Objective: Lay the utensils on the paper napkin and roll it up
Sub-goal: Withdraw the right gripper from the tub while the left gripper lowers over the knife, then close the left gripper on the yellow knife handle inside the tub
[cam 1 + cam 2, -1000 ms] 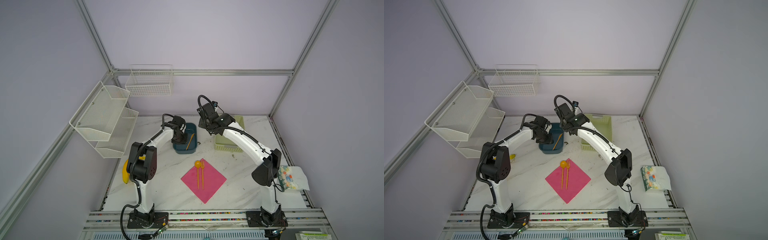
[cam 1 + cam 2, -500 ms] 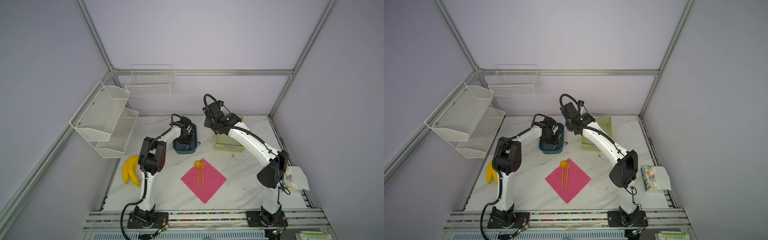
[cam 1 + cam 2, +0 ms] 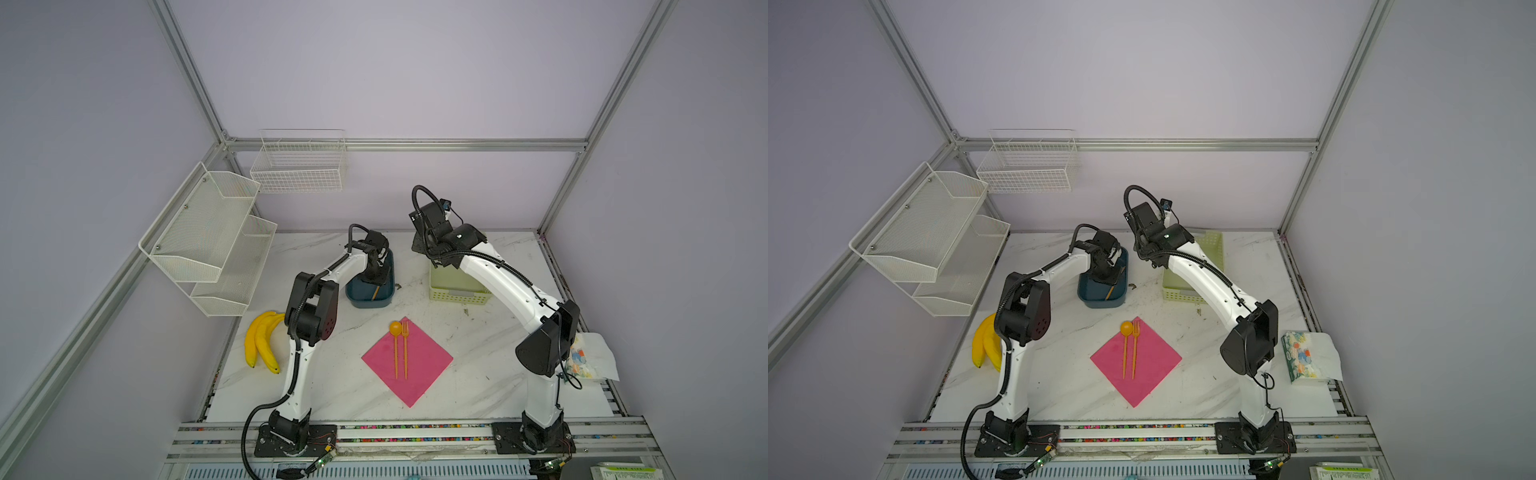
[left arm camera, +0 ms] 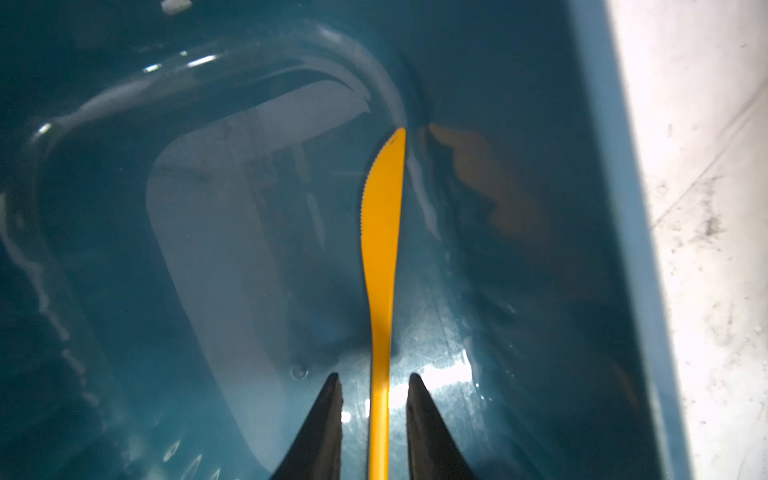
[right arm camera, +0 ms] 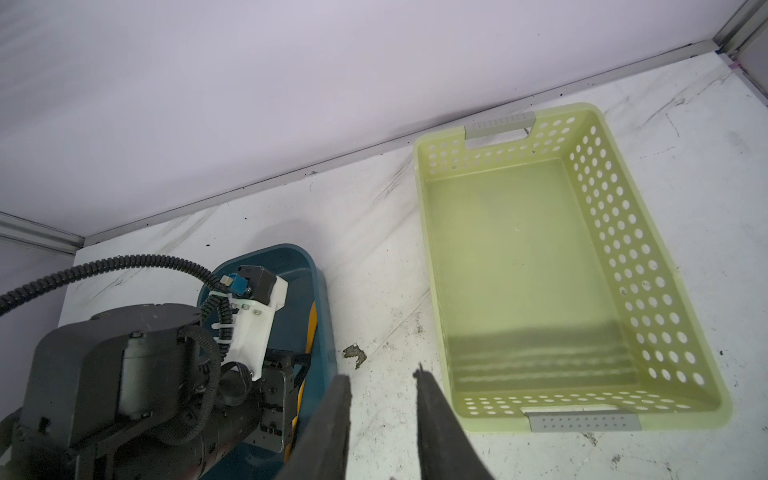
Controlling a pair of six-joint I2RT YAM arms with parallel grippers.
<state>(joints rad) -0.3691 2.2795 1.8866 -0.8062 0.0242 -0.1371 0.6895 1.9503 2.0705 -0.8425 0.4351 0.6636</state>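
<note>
Pink napkin (image 3: 424, 365) flat, set as diamond, near centre. Orange spoon (image 3: 396, 351) and fork (image 3: 405, 351) parallel on it, heads far, spoon left. Orange serrated knife (image 4: 380, 249) in blue tub (image 3: 370, 302), farther back.

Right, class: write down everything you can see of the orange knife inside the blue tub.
The knife is slim, glossy orange plastic, with a fine serrated edge along its curved blade and a narrow handle. It rests inside the blue tub, tip toward a rounded corner. Its handle runs between the open fingers of the left pincer, a gap showing either side.
</note>
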